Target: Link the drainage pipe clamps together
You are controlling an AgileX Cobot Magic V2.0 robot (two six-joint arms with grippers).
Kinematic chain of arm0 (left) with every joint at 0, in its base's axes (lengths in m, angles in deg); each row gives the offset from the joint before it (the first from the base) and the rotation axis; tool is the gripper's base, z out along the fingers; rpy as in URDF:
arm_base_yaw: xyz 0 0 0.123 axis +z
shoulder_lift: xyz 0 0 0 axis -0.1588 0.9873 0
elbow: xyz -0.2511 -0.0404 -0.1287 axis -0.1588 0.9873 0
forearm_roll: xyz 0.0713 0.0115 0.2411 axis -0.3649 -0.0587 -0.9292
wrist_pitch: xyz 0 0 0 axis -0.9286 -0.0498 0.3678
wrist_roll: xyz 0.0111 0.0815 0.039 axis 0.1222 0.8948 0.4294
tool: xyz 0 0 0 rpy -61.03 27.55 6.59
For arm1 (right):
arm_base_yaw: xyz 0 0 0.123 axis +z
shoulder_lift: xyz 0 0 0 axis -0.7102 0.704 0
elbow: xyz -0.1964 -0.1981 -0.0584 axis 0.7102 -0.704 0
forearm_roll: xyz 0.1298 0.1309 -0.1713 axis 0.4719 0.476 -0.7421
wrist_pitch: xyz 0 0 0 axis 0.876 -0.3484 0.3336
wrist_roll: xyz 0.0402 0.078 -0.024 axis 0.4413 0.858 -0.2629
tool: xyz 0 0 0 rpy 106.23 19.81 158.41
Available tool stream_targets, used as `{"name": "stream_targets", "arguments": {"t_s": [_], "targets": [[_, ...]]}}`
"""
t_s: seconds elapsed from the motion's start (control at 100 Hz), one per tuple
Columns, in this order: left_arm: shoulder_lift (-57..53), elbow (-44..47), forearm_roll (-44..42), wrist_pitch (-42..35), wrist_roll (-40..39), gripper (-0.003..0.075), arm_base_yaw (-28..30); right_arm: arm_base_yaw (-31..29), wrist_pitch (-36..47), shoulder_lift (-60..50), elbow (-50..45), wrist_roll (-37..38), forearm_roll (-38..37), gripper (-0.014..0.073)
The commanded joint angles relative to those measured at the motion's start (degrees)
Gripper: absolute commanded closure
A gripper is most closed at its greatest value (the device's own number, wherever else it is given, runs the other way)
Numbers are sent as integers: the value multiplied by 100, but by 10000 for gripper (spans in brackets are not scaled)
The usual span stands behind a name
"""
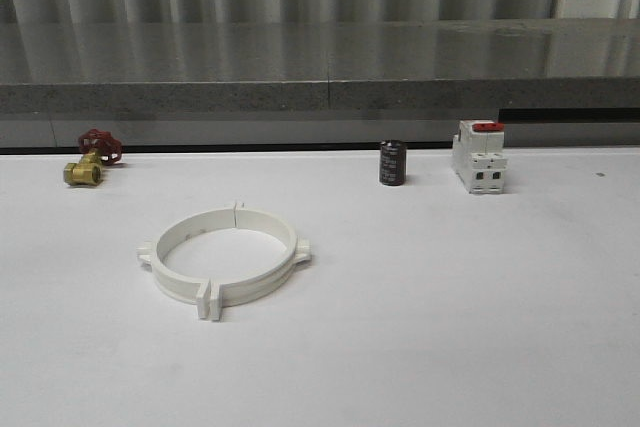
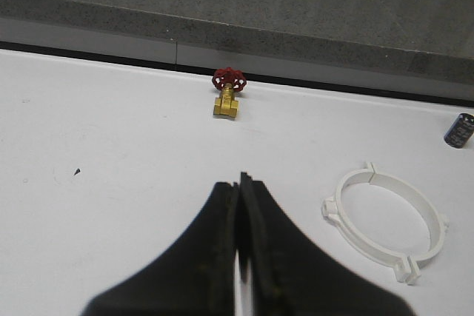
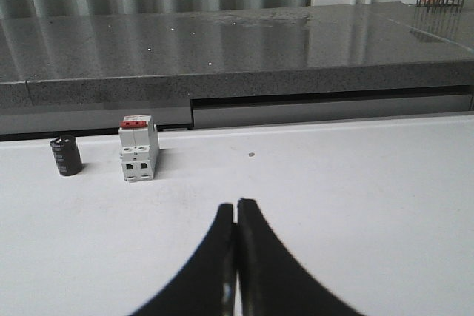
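A: What sits on the white tabletop (image 1: 480,327) besides the clamps?

B: Along the far edge, three things. At the left, a small brass valve (image 1: 90,160) with a red handwheel. Right of centre, a black cylinder (image 1: 392,163) standing upright. Just beside it, further right, a white boxy switch (image 1: 478,156) with a red top, also upright. Behind them runs a grey stone ledge (image 1: 320,67).

A: And the drainage pipe clamps (image 1: 226,255)?

B: They lie flat on the tabletop, left of centre, nearer than the three items. The two white half-bands meet at their end tabs, front and back, forming a closed ring with a small lug on each outer side. The left wrist view shows the same ring, well apart from the valve.

A: Anything in the way around the ring?

B: No; the valve, cylinder and switch all stand well apart from it.

A: How is the left claw (image 2: 241,183)?

B: Clenched: the two dark fingers are pressed together with barely a slit between them, nothing held. It hangs above bare tabletop, off to one side of the ring, touching nothing.

A: The right claw (image 3: 236,209)?

B: Also clenched and empty, fingertips meeting, above bare tabletop, with the switch and the cylinder beyond it.
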Motion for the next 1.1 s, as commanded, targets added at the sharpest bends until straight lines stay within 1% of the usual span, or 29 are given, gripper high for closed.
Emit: {"name": "stream_targets", "arguments": {"t_s": [0.0, 0.78, 0.9, 0.97, 1.02, 1.09], "targets": [[56, -142, 20, -443, 3, 741, 12, -47, 421, -114, 95, -57, 14, 660], [56, -49, 34, -417, 3, 741, 12, -47, 421, -114, 95, -57, 14, 660], [-57, 177, -107, -493, 3, 741, 12, -47, 421, -114, 95, -57, 14, 660], [-248, 428, -142, -779, 110, 741, 12, -47, 421, -114, 95, -57, 14, 660], [-372, 657, -142, -1158, 469, 741, 37, -47, 421, -114, 95, -57, 14, 660], [-571, 1004, 32, -1751, 1181, 741, 105, -47, 421, -114, 95, -57, 14, 660]]}}
